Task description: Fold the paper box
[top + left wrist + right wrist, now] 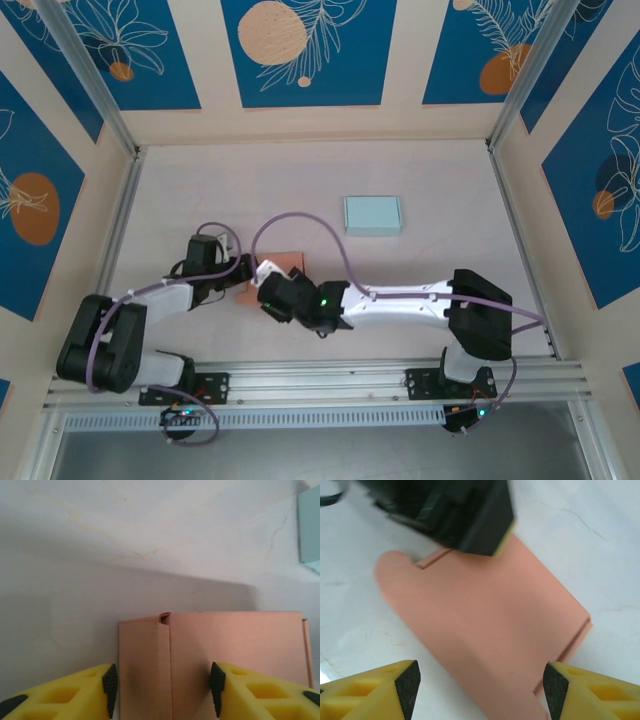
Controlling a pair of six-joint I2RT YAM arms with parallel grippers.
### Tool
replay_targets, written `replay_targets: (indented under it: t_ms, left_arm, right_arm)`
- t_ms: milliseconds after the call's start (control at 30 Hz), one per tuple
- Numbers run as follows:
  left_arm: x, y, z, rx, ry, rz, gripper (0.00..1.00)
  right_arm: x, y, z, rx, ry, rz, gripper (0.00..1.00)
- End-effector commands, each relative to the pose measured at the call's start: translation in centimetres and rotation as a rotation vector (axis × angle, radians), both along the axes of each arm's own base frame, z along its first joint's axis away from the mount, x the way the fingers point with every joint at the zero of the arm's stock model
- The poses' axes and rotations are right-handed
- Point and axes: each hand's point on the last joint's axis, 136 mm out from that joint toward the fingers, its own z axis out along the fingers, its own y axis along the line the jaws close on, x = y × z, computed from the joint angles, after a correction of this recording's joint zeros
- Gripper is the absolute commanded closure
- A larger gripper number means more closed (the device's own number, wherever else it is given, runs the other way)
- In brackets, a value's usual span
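Note:
The paper box [285, 263] is a flat salmon-pink card lying on the white table, between the two arms' tips. In the left wrist view the box [235, 660] has a narrow flap [142, 670] folded over along its left side. My left gripper [163, 690] is open and straddles that flap, with one pad [110, 687] just outside the box's left edge and the other over the card. My right gripper [480, 690] is open too, hovering above the box [490, 625] with its pads wide apart. From above, the left gripper [247, 272] and right gripper [268, 288] meet at the box's left side.
A light blue closed box [372, 215] rests farther back and to the right, and its edge shows in the left wrist view [310, 527]. The left gripper's black body [455, 510] hangs just beyond the right gripper. Metal rails [520, 230] border the white table [250, 190].

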Motion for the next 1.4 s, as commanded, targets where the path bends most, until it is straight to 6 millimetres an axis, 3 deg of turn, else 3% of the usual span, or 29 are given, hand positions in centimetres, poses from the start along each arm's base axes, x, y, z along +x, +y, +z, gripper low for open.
replay_targets:
  t_ms: [0, 233, 400, 700, 933, 1133, 1367]
  left_arm:
    - [1.9, -1.2, 1.3, -0.095, -0.033, -0.007, 0.51]
    - [2.5, -1.5, 1.4, -0.107, -0.025, -0.011, 0.51]
    - [2.2, -1.2, 1.9, -0.092, -0.034, -0.008, 0.48]
    - [2.0, -0.2, 4.2, -0.058, -0.080, 0.023, 0.43]
    - [1.6, 1.7, 5.7, -0.006, -0.125, 0.091, 0.43]
    - [1.2, 3.1, 7.4, 0.017, -0.177, 0.144, 0.43]
    - [1.0, 4.5, 9.0, 0.027, -0.225, 0.208, 0.42]
  right_arm:
    - [0.8, 0.2, -0.1, -0.146, -0.144, 0.051, 0.32]
    - [1.1, 0.8, -2.5, -0.291, -0.216, 0.096, 0.31]
    - [1.5, 1.9, -3.3, -0.303, -0.229, 0.114, 0.29]
    - [2.5, 2.9, -4.9, -0.345, -0.261, 0.116, 0.31]
    - [3.2, 3.2, -4.3, -0.328, -0.286, 0.119, 0.54]
    - [3.6, 3.1, -4.4, -0.340, -0.290, 0.135, 0.83]
    - [4.8, 3.0, -3.4, -0.337, -0.302, 0.140, 0.97]
